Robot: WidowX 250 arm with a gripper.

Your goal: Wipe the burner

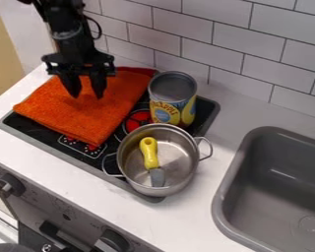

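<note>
My gripper (86, 93) hangs at the upper left over the orange cloth, its two fingers apart with orange showing between them. I cannot tell whether the tips touch the cloth. The folded orange cloth (88, 118) lies across the left part of the black stovetop (28, 124), covering much of it. A red burner (138, 119) shows partly between the cloth, the can and the pot.
A yellow-labelled can (173, 101) stands at the stovetop's back right. In front of it, a metal pot (180, 170) holds a yellow-handled tool (149, 153). The grey sink (229, 182) is on the right, the tiled wall behind, and knobs line the front.
</note>
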